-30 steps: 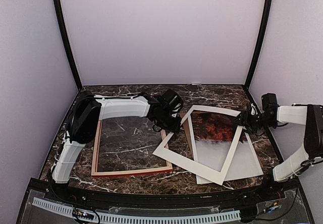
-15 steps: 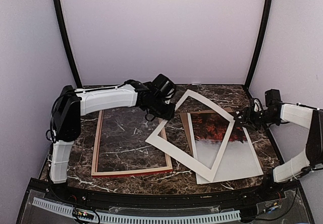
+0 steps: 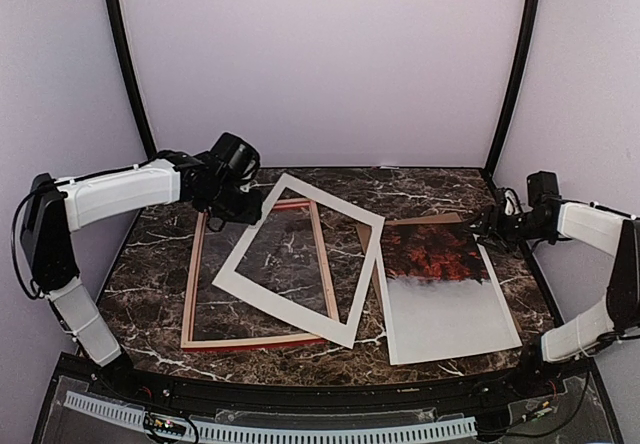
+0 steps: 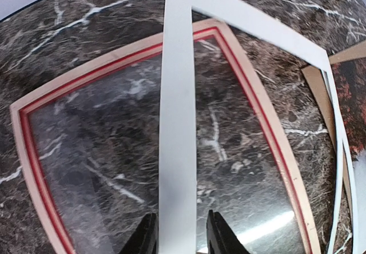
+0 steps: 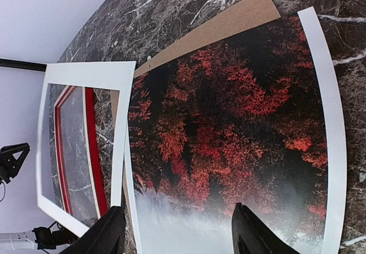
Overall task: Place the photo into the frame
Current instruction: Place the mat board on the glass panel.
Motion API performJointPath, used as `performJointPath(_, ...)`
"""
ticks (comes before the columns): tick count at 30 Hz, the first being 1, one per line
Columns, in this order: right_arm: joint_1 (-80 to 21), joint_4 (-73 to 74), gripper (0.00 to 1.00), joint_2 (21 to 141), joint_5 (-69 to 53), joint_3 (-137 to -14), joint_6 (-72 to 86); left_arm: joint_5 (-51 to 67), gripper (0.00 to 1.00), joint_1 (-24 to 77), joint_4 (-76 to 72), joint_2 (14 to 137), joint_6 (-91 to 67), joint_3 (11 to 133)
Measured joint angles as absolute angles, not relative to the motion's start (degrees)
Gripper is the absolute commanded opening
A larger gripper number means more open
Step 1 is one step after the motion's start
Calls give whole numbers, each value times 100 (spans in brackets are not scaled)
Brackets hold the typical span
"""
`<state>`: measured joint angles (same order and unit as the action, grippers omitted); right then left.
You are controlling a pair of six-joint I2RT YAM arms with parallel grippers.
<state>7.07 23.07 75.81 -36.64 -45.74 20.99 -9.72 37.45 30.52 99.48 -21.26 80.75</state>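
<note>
The photo, red foliage fading to grey mist, lies flat on the right of the table and fills the right wrist view. The red frame lies back-up on the left, with marble showing through its pane. My left gripper holds a rail of the cream-white mat, which lies tilted across the frame; the rail runs between its fingers. My right gripper is open and empty, above the photo's far right corner.
A brown backing board lies under the photo, its far edge showing. The mat's right corner reaches almost to the photo's left edge. Black corner posts and lilac walls enclose the marble table.
My left gripper has carried the mat left, off the photo and over the frame. The photo is now fully uncovered. My right gripper has risen slightly.
</note>
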Motion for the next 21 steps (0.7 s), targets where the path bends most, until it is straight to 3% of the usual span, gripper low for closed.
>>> performJointPath(10, 707, 2038, 64, 8007, -3795, -4563, 2180, -1382, 37, 2504, 3253, 8038, -2423, 6300)
performJointPath(15, 414, 1844, 64, 8250, -3695, -4554, 2222, -1116, 49, 2351, 3148, 7867, -2578, 5857)
performJointPath(21, -1059, 1129, 64, 8549, -3529, -4556, 2792, -217, 71, 2351, 2508, 8451, -2574, 5867)
